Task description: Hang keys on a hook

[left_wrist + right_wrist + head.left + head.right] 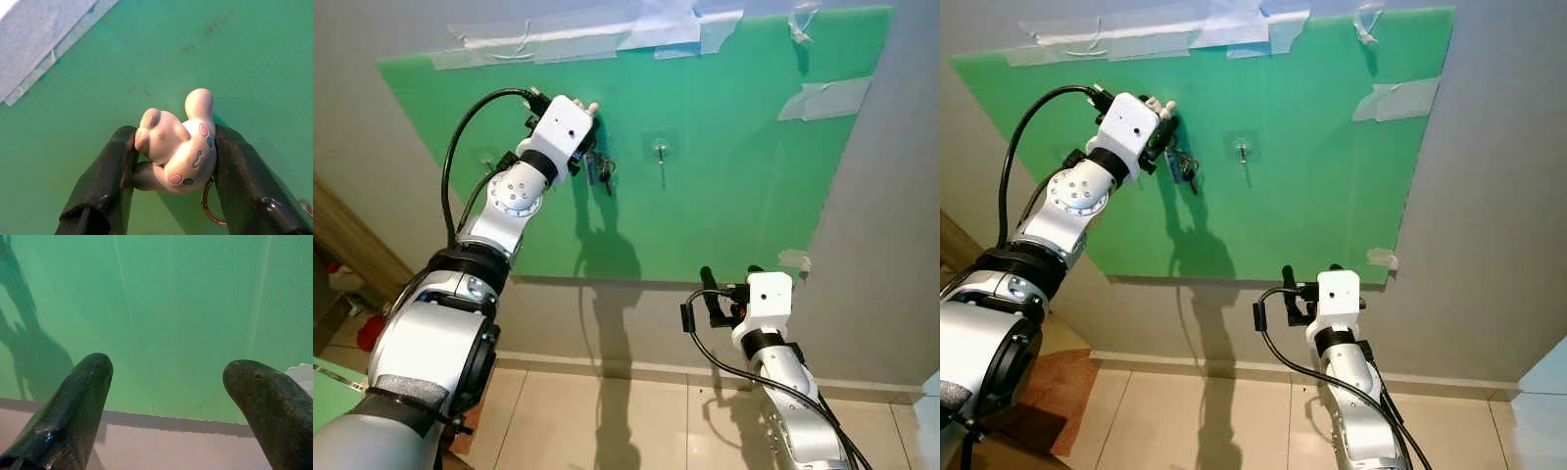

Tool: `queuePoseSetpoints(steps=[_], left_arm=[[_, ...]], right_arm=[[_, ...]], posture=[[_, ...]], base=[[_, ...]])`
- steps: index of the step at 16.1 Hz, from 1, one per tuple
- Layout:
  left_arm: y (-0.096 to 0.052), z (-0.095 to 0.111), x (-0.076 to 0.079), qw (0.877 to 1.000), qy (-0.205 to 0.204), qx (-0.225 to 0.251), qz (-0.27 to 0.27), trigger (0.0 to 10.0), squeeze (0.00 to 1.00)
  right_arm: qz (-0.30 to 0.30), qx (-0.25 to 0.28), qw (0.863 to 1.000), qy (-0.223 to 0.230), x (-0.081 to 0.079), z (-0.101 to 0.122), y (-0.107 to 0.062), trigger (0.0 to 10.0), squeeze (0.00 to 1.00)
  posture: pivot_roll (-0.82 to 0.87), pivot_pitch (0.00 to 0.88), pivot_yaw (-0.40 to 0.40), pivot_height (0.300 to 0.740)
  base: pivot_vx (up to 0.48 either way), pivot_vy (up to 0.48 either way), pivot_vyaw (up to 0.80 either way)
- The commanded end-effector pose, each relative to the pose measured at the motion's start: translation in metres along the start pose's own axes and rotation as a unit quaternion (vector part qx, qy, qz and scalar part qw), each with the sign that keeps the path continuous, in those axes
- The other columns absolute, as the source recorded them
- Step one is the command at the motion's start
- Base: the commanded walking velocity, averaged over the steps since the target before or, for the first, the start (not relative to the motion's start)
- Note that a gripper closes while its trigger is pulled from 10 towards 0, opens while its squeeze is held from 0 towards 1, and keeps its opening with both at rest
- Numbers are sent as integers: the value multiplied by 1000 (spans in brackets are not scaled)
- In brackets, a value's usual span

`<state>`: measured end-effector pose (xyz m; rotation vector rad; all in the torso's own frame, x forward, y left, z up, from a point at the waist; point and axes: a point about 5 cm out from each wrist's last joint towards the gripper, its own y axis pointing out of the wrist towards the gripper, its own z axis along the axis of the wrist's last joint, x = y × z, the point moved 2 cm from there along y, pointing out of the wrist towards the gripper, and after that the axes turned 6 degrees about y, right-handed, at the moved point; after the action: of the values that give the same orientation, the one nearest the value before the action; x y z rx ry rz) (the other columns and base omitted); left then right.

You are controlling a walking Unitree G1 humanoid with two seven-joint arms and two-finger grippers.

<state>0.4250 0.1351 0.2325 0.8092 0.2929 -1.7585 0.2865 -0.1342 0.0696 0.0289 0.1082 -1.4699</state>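
Observation:
A green board is taped to the grey wall, with a small clear hook near its middle. My left gripper is raised against the board, left of that hook, and is shut on a pale pink bunny charm. A brass key ring hangs under the charm, and dark keys dangle below the gripper. My right gripper is held low by the board's lower edge, open, with nothing between its black fingers.
Strips of clear tape hold the board's top edge, and another piece sits at its right. A second hook lies partly hidden behind my left arm. Tiled floor runs below the wall.

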Motion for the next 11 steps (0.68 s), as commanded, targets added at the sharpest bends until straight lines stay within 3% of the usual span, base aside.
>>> queuePoseSetpoints(steps=[1,7,11], left_arm=[[-7,-15,-6,1000,4,-28,9,0,0],[-18,-39,3,997,-2,-80,-2,0,0],[-18,-38,5,997,-10,-78,-3,0,0]], right_arm=[[7,1,1000,3,-4,2,-1,10000,0],[16,-6,1000,-3,-5,0,-2,10000,0],[18,-11,1000,-4,-5,-2,-2,10000,0]], posture=[[-108,36,206,740],[-107,28,193,740],[-109,26,194,740]], base=[[0,0,0],[0,0,0],[0,0,0]])
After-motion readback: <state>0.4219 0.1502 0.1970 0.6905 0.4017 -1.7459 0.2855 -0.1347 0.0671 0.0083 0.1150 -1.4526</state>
